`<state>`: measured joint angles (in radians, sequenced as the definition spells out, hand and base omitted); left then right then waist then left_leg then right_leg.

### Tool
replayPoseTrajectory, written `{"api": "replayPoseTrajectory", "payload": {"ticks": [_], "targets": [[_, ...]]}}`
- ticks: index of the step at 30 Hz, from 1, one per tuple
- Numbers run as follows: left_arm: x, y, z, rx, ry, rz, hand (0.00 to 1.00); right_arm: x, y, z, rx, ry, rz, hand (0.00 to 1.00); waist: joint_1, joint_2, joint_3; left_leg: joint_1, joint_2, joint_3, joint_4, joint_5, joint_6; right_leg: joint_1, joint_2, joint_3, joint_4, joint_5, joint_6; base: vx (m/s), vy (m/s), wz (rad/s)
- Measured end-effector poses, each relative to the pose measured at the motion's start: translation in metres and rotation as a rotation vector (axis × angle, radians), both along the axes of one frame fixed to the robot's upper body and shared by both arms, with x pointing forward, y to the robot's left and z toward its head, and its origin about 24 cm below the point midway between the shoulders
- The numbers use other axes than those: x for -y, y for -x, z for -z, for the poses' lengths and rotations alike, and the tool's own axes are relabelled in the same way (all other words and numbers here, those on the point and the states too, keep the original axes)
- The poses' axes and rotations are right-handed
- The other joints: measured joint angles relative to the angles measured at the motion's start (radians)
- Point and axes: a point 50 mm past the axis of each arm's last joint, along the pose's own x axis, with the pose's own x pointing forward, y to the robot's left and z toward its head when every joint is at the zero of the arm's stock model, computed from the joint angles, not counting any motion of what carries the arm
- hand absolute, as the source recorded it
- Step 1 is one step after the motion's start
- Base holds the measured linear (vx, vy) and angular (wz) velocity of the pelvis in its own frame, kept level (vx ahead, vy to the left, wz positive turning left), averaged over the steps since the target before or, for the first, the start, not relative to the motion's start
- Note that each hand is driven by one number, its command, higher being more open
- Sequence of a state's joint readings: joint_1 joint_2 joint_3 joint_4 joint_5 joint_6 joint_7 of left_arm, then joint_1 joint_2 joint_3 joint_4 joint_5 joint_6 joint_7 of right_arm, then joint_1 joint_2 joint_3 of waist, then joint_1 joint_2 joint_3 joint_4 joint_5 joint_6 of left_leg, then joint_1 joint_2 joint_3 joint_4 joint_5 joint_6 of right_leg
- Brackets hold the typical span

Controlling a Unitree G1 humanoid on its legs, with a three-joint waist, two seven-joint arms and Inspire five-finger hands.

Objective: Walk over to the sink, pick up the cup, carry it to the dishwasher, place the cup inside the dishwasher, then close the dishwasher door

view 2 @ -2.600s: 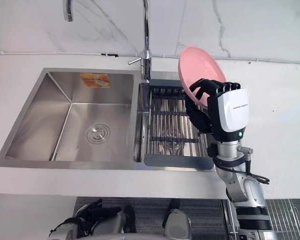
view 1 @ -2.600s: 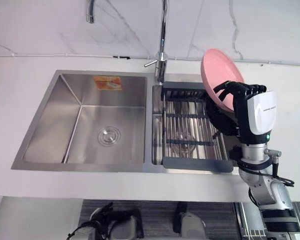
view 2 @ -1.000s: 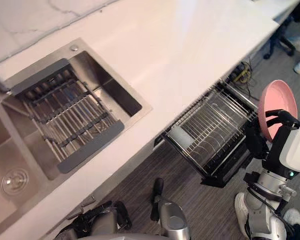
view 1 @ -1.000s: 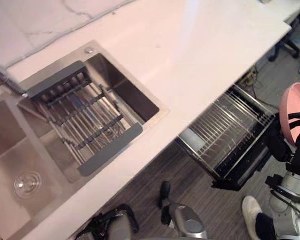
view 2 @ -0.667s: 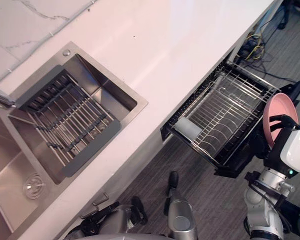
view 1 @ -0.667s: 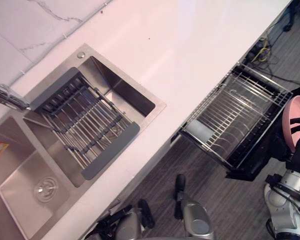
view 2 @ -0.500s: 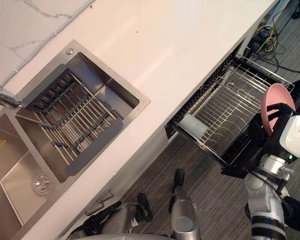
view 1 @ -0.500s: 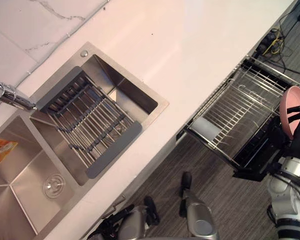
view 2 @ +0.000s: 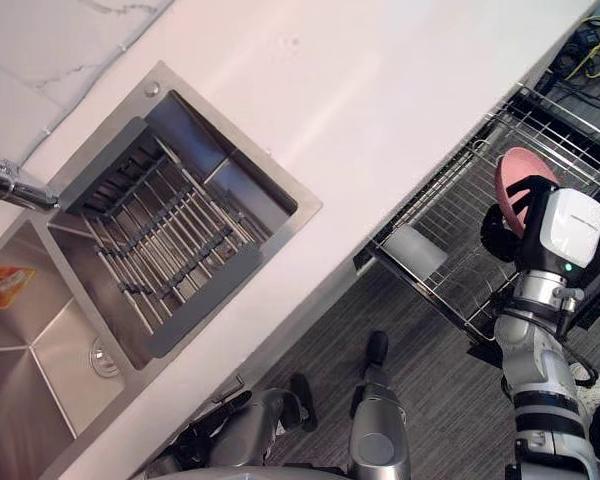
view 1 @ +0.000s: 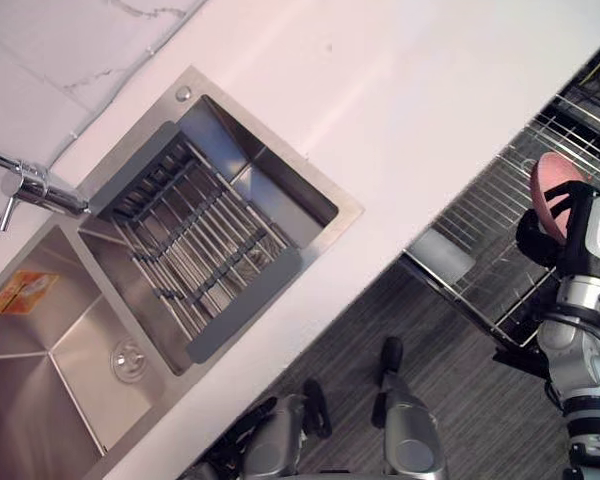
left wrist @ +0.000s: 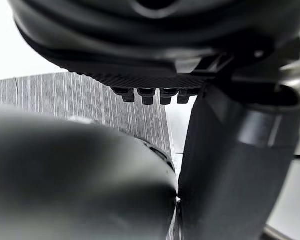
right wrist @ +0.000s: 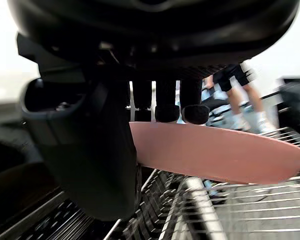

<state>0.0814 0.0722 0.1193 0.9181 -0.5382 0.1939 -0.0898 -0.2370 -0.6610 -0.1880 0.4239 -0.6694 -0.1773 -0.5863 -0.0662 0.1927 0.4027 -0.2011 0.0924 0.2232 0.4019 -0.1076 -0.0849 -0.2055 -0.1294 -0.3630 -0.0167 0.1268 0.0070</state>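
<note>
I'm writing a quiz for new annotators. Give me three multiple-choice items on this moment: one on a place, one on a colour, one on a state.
1. Where is the plate?
A. In the sink's rack
B. Above the pulled-out dishwasher rack
C. Flat on the counter

2. What colour is the plate?
A. Pink
B. Blue
C. White

3. What is the right hand doing?
A. Hanging open and empty
B. Gripping the plate
C. Pressing on the counter

Answers:
1 B: the right wrist view shows rack wires just beneath the plate.
2 A: it is pink in both the eye views and the wrist view.
3 B: the fingers lie across one face of the plate and the thumb is on the other.
</note>
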Motion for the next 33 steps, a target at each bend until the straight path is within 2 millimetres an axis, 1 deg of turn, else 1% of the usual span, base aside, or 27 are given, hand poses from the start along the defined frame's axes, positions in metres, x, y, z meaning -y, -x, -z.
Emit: {"api": "replayPoseTrajectory", "payload": {"ticks": [1,3,5,7,8,9,12,15,16,19,23,25,27,28,30,32,33], "targets": [[0.0,-0.002,-0.001,0.01,-0.001,0.004,1.0,-0.004,-0.006,-0.007,-0.006,0.022,-0.03,0.0,0.001,0.001,0.013,0.0,-0.005,-0.014,-0.013,0.0,0.0,-0.005,-0.001,-0.002,0.0,0.003,0.0,-0.02,0.082,0.07],[0.0,-0.004,-0.002,0.014,-0.004,0.005,1.0,-0.005,-0.012,-0.011,-0.029,0.038,-0.05,0.0,0.002,0.002,0.025,0.0,-0.01,-0.024,-0.032,0.0,0.0,-0.012,-0.003,-0.007,0.0,0.006,0.0,-0.03,0.084,0.09],[0.001,-0.006,-0.002,0.019,-0.004,0.013,1.0,-0.002,-0.016,-0.011,-0.069,0.044,-0.045,0.0,0.008,0.006,0.032,0.0,-0.014,-0.028,-0.061,0.0,0.0,-0.024,-0.006,-0.016,0.005,0.007,0.0,-0.04,0.093,0.15],[0.002,-0.01,-0.003,0.027,-0.002,0.021,1.0,0.005,-0.018,-0.009,-0.103,0.036,-0.023,0.0,0.016,0.014,0.04,-0.001,-0.02,-0.039,-0.086,0.0,0.0,-0.038,-0.01,-0.025,0.016,0.007,0.0,-0.04,0.103,0.13],[0.005,-0.012,-0.004,0.033,0.005,0.028,1.0,0.01,-0.02,-0.007,-0.126,0.026,-0.001,0.0,0.026,0.021,0.044,-0.004,-0.026,-0.048,-0.104,0.0,0.0,-0.055,-0.014,-0.026,0.026,0.007,0.0,-0.05,0.139,0.12],[0.006,-0.013,-0.004,0.035,0.011,0.026,1.0,0.013,-0.022,-0.007,-0.143,0.018,0.013,0.0,0.027,0.027,0.047,-0.008,-0.03,-0.051,-0.12,0.0,0.0,-0.069,-0.019,-0.029,0.034,0.007,0.0,-0.05,0.145,0.11],[0.007,-0.013,-0.004,0.036,0.017,0.022,1.0,0.018,-0.023,0.001,-0.184,-0.03,0.039,0.0,0.03,0.034,0.05,-0.019,-0.044,-0.077,-0.136,0.0,0.0,-0.089,-0.032,-0.034,0.045,0.01,0.004,-0.04,0.12,0.1],[0.008,-0.013,-0.004,0.038,0.018,0.027,1.0,0.02,-0.022,0.008,-0.224,-0.04,0.054,0.0,0.03,0.035,0.051,-0.021,-0.052,-0.079,-0.157,0.001,0.001,-0.105,-0.039,-0.032,0.05,0.013,0.009,-0.05,0.109,0.02],[0.008,-0.013,-0.004,0.038,0.019,0.026,1.0,0.02,-0.022,0.007,-0.218,-0.051,0.058,1.0,0.03,0.034,0.051,-0.023,-0.054,-0.079,-0.157,0.001,0.001,-0.108,-0.04,-0.031,0.05,0.014,0.009,-0.06,0.093,-0.01],[0.008,-0.014,-0.004,0.038,0.023,0.026,1.0,0.025,-0.021,0.008,-0.218,-0.08,0.095,1.0,0.03,0.034,0.051,-0.023,-0.058,-0.08,-0.164,0.001,0.001,-0.111,-0.043,-0.029,0.05,0.014,0.012,-0.07,0.082,-0.01],[0.009,-0.014,-0.004,0.038,0.028,0.026,1.0,0.033,-0.017,0.011,-0.169,-0.154,0.159,1.0,0.03,0.032,0.052,-0.019,-0.06,-0.08,-0.192,0.001,0.001,-0.118,-0.042,-0.029,0.041,0.011,0.015,-0.06,0.054,0.01],[0.008,-0.014,-0.004,0.039,0.031,0.018,1.0,0.036,-0.014,0.016,-0.107,-0.279,0.189,1.0,0.03,0.024,0.058,-0.017,-0.06,-0.08,-0.194,0.001,0.002,-0.119,-0.042,-0.027,0.044,0.011,0.015,-0.04,0.04,-0.01],[0.008,-0.014,-0.004,0.039,0.031,0.016,1.0,0.037,-0.011,0.019,-0.059,-0.366,0.192,1.0,0.029,0.019,0.061,-0.014,-0.06,-0.08,-0.195,0.0,0.002,-0.119,-0.042,-0.025,0.046,0.011,0.015,-0.02,0.028,-0.04],[0.007,-0.014,-0.004,0.039,0.03,0.007,1.0,0.036,-0.007,0.02,-0.011,-0.445,0.183,1.0,0.027,0.016,0.064,-0.01,-0.06,-0.079,-0.196,0.0,0.002,-0.119,-0.042,-0.022,0.049,0.011,0.015,-0.01,0.027,-0.06],[0.006,-0.014,-0.004,0.036,0.031,-0.002,1.0,0.033,-0.003,0.023,0.036,-0.527,0.163,1.0,0.022,0.01,0.068,0.001,-0.058,-0.077,-0.196,0.0,0.003,-0.109,-0.04,-0.018,0.051,0.01,0.014,0.01,0.015,-0.08],[0.004,-0.013,-0.004,0.032,0.029,-0.011,1.0,0.028,0.006,0.026,0.091,-0.624,0.118,1.0,0.017,-0.002,0.073,0.028,-0.052,-0.075,-0.195,-0.004,0.007,-0.086,-0.033,-0.013,0.051,0.004,0.015,0.02,0.005,-0.12],[0.002,-0.012,-0.004,0.027,0.025,-0.015,1.0,0.023,0.011,0.023,0.127,-0.658,0.082,1.0,0.012,-0.009,0.074,0.041,-0.047,-0.073,-0.196,-0.011,0.014,-0.076,-0.026,-0.01,0.051,0.001,0.014,0.02,0.003,-0.16]]}}
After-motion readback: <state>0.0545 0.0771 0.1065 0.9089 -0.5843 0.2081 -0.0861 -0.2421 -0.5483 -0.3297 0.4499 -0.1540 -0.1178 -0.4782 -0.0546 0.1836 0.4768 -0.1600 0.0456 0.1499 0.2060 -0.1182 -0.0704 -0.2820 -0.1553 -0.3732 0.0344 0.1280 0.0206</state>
